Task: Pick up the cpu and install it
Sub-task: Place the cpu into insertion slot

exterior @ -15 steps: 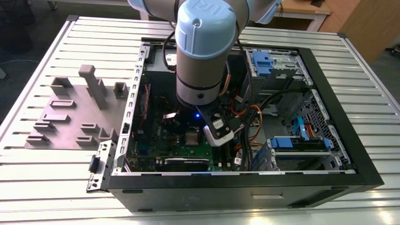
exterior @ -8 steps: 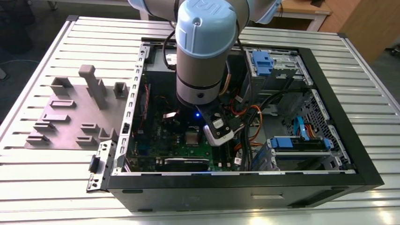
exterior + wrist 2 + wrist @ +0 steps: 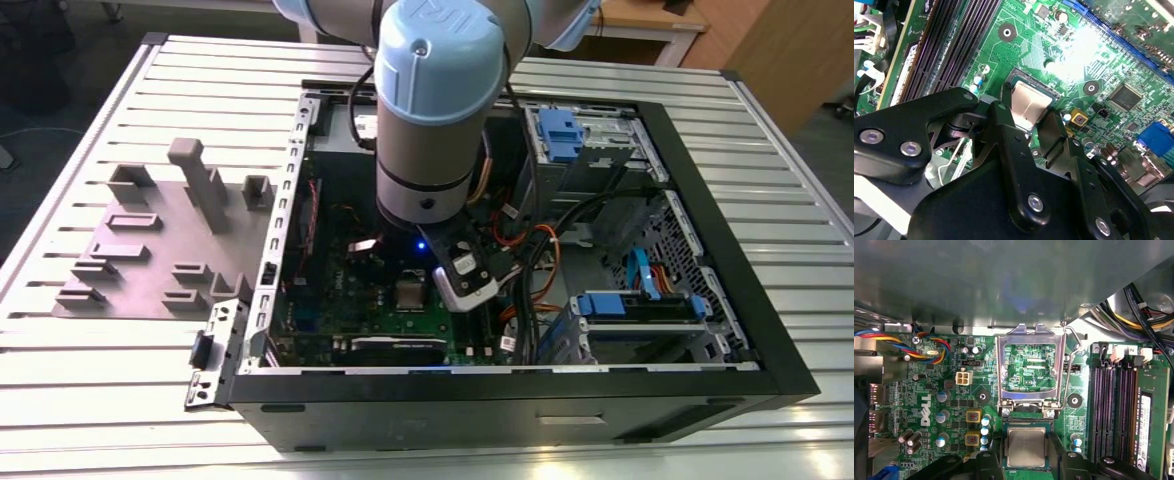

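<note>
A slatted metal table (image 3: 801, 230) carries an open computer case (image 3: 507, 415) lying on its side. A grey plastic rack (image 3: 160, 240) sits at nine o'clock of the case in the exterior view. The arm (image 3: 427, 120) reaches down into the case, over the green circuit board (image 3: 929, 405).

In the second wrist view the claw (image 3: 1030, 120) straddles the cpu (image 3: 1028, 102). In the first wrist view the chip lies flat within the dark socket border, just beside the hinged metal frame (image 3: 1026, 331), which stands open with its wire lever (image 3: 1072, 347) raised. Whether the claw grips the chip or merely brackets it cannot be told.

Judged hazards:
- A chip sitting slightly skewed or tilted would press unevenly on the socket contacts and could bend them.
- With the frame unlatched nothing holds the chip down, so any sideways drag by the claw could shift it.
- In the exterior view, orange cables (image 3: 534, 250) run at three o'clock of the claw, near enough to snag the arm.
</note>
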Motion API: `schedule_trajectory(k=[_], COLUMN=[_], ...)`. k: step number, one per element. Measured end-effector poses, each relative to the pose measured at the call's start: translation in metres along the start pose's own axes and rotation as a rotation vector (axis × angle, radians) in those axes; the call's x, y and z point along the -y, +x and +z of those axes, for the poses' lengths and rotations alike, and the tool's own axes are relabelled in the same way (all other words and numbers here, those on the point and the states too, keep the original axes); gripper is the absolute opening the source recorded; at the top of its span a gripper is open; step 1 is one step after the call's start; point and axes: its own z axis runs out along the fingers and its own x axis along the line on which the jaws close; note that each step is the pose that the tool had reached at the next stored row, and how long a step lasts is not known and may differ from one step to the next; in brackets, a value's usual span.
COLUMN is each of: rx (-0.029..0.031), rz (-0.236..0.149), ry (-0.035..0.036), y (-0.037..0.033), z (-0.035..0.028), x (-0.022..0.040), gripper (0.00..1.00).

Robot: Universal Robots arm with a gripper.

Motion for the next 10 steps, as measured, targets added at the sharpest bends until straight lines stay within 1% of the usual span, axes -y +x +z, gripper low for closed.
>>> schedule_trajectory(k=[8,9,10], rx=[0.0005,0.0004,0.0005], rz=[0.000,0.000,0.000], ry=[-0.0007,-0.0010,-0.0011], y=[-0.0001,-0.0001,-0.0001], z=[0.0008,0.0009,0.0010], x=[-0.0001,-0.0001,-0.0002], gripper=[0.45,0.47,0.53])
